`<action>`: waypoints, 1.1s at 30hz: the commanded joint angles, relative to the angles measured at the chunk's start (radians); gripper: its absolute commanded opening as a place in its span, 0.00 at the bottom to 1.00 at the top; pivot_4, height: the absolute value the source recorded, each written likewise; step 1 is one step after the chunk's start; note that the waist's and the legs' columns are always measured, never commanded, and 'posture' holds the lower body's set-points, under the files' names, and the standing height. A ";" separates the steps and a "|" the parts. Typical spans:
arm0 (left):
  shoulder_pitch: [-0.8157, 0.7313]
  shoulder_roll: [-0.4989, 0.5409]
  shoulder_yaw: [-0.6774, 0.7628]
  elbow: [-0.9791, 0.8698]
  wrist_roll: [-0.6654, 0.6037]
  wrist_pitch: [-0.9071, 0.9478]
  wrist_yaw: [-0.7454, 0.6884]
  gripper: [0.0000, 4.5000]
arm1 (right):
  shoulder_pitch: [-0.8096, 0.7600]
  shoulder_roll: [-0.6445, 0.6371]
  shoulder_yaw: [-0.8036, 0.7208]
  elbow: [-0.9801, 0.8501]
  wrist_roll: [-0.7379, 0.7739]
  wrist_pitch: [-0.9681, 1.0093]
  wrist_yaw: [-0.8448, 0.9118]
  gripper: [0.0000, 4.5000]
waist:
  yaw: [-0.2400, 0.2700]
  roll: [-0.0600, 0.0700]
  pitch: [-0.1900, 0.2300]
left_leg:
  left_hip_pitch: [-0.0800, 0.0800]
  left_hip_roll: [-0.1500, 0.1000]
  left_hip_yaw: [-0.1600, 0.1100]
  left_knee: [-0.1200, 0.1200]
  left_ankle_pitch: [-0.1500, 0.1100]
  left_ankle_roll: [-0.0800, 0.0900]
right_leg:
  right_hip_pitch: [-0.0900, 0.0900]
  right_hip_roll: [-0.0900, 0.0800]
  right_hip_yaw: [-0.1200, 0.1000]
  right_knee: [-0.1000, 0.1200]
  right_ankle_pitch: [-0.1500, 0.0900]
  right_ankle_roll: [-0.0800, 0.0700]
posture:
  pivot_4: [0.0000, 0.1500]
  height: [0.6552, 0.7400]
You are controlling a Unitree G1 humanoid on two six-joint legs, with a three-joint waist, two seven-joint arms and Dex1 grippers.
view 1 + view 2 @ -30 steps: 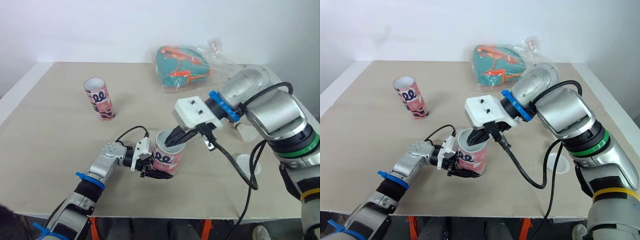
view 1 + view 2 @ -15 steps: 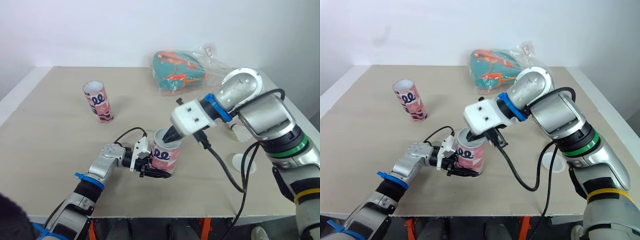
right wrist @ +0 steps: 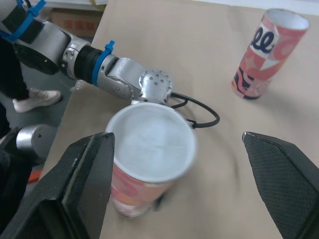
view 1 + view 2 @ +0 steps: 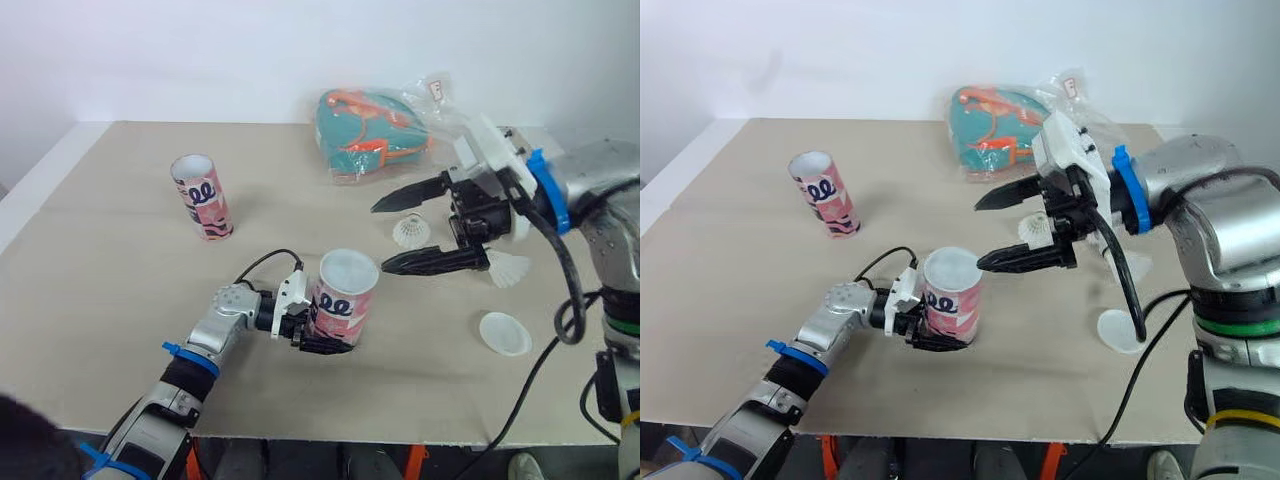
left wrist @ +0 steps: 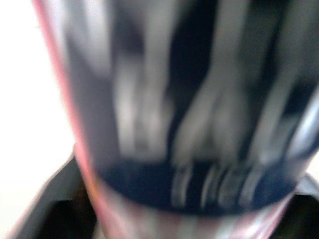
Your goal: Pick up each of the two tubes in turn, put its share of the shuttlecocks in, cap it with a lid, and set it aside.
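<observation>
**Left hand grips the tube; right hand free beside the shuttlecocks**

Head views: the left hand is clenched round the lower part of the near tube, which stands upright on the table close to its front edge. The right hand hangs released and empty, just right of the tube's mouth. A shuttlecock lies just beyond it, a second shuttlecock further right, and a lid near the front edge. All three lie on the right arm's side, so the next pick looks like its job. The second tube stands well apart to the left.

Left wrist view: the near tube's printed wall is pressed close, blurred.

Right wrist view: the tube's white top sits between the wide-spread fingers; whether it is capped I cannot tell.
</observation>
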 commanded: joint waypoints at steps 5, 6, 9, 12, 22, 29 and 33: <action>-0.039 -0.002 0.033 0.019 -0.029 -0.008 -0.036 0.98 | 0.154 -0.032 -0.156 -0.174 0.126 0.074 -0.139 1.00 | 0.000 0.000 0.001 | -0.001 0.000 0.001 0.000 0.000 0.000 | 0.000 0.000 0.001 0.000 0.000 0.000 | 1.00 0.99; -0.042 0.001 0.037 0.023 -0.027 -0.014 -0.035 0.98 | 0.168 -0.034 -0.164 -0.184 0.139 0.082 -0.152 1.00 | 0.000 0.000 0.001 | -0.001 0.000 0.001 0.000 0.000 0.000 | 0.000 0.000 0.001 0.000 0.000 -0.001 | 1.00 0.99; -0.034 0.029 0.042 0.012 -0.030 -0.006 -0.060 0.98 | 0.193 -0.037 -0.180 -0.193 0.155 0.090 -0.179 1.00 | 0.000 0.000 0.001 | -0.002 0.000 0.000 0.000 0.000 0.000 | -0.001 0.001 0.002 0.000 0.001 -0.001 | 1.00 0.99; -0.008 0.060 0.047 -0.019 -0.031 -0.012 -0.083 0.98 | 0.204 -0.043 -0.202 -0.195 0.173 0.097 -0.196 1.00 | 0.000 0.000 0.001 | -0.002 0.000 0.000 0.000 0.000 0.000 | -0.001 0.001 0.002 0.000 0.001 -0.002 | 1.00 0.99; 0.107 0.208 0.056 -0.095 0.000 -0.063 -0.135 0.98 | 0.216 -0.062 -0.220 -0.185 0.202 0.085 -0.231 1.00 | -0.003 -0.001 0.002 | -0.002 0.000 0.000 0.000 0.000 0.001 | -0.001 0.001 0.002 0.000 0.000 -0.002 | 1.00 0.99; 0.166 0.328 0.131 -0.140 -0.003 -0.088 -0.111 0.98 | 0.319 -0.091 -0.211 -0.194 0.169 0.075 -0.254 1.00 | -0.005 -0.001 0.002 | 0.000 0.002 0.001 0.000 0.000 0.001 | -0.001 0.002 0.001 0.000 0.000 -0.002 | 1.00 0.99; 0.222 0.375 0.174 -0.229 -0.052 -0.060 -0.106 0.98 | 0.452 -0.107 -0.197 -0.194 0.108 0.032 -0.270 1.00 | -0.005 -0.001 0.002 | 0.001 0.005 0.001 -0.001 0.000 0.001 | 0.000 0.004 0.001 0.000 0.000 -0.003 | 1.00 0.99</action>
